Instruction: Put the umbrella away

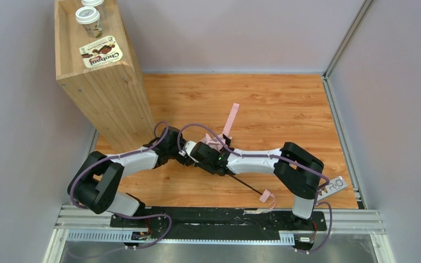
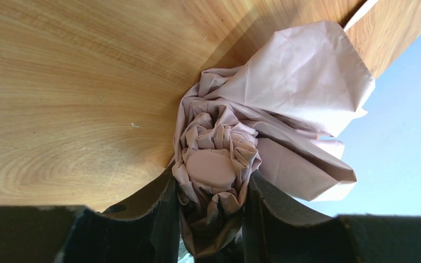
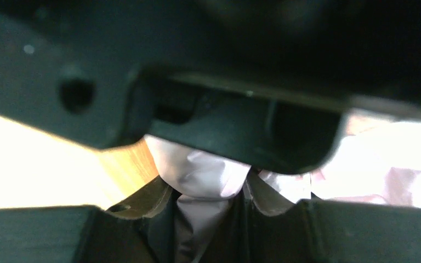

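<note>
L claw [image 2: 211,189]: pressed together on a wad of crumpled cloth. Black fingers [image 2: 161,192] sit either side, w/ cloth bulging out betw. them & ahead.
R claw [image 3: 208,192]: also pinching pink cloth, tip to tip w/ the L claw, whose dark body fills the view just above it.
Thing held: pale pink fabric folding umbrella [image 1: 215,141], collapsed to a loose bundle right at both claws, resting on the orange-brown wood-grain surface [image 1: 285,104].
Long axis: thin black rod [image 1: 246,186] runs from the claws back under the R forearm toward the R base, ending at a small pink bit [image 1: 266,196]. Thin pink strap [image 1: 231,116] trails the opposite way, out past the claws.
Nearer arm: neither, both are on the canopy end. R arm lies along the rod.
Likely step: prob. gathering cloth round the rod. Strap is loose, not yet wrapped.
Beyond L claw: tall pale wooden box [image 1: 109,104], apart from the bundle, w/ lidded paper cups [image 1: 89,19] on top.
Risk: cloth may slip before the bundle is tight.
</note>
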Robot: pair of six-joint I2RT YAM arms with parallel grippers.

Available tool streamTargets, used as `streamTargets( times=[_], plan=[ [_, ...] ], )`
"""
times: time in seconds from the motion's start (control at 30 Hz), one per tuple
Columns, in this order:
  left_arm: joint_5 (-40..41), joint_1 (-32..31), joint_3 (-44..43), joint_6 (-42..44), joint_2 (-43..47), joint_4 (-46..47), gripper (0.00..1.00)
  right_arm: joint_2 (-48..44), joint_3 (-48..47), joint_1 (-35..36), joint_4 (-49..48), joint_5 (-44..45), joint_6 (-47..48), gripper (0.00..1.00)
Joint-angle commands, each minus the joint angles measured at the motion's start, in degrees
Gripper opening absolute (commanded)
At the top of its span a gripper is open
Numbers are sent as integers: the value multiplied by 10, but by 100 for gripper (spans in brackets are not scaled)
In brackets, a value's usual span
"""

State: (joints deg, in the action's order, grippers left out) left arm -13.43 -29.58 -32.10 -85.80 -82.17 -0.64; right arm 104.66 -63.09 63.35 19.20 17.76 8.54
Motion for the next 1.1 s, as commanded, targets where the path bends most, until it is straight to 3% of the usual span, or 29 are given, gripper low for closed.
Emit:
streamTargets(
  times=[0.0, 0.03, 0.07, 0.1, 0.13, 0.2, 0.23, 0.4, 0.57, 0.77, 0.97, 1.07],
  plan=[
    [25, 2, 23, 66, 7, -115, 8, 24, 4, -38, 27, -18, 10, 0],
    [28, 2, 33, 72, 18, -104, 15, 22, 6, -47, 28, -58, 15, 0],
    [30, 3, 42, 78, 28, -74, 36, 21, 5, -55, 30, -102, 16, 0],
    [32, 3, 60, 83, 48, -54, 44, 23, 5, -65, 32, -128, 17, 0],
    [39, 5, 70, 93, 58, -19, 66, 30, -4, -79, 45, -168, 23, 0],
    [46, 5, 99, 92, 95, 35, 79, 42, -21, -92, 68, -242, 32, 0],
    [45, 7, 126, 91, 117, 88, 79, 48, -29, -98, 79, -277, 37, 0],
    [52, 15, 157, 114, 188, 110, 80, 73, -49, -122, 103, -387, 39, 0],
    [62, 19, 206, 91, 239, 214, 80, 96, -51, -144, 104, -481, 29, 0],
    [80, 20, 268, 35, 273, 343, 80, 117, -57, -160, 103, -525, 20, 0],
    [49, 21, 245, 47, 269, 316, 81, 127, -69, -181, 102, -556, 12, 0],
    [60, 20, 232, 17, 254, 241, 81, 124, -75, -185, 104, -556, 12, 0]
  ],
)
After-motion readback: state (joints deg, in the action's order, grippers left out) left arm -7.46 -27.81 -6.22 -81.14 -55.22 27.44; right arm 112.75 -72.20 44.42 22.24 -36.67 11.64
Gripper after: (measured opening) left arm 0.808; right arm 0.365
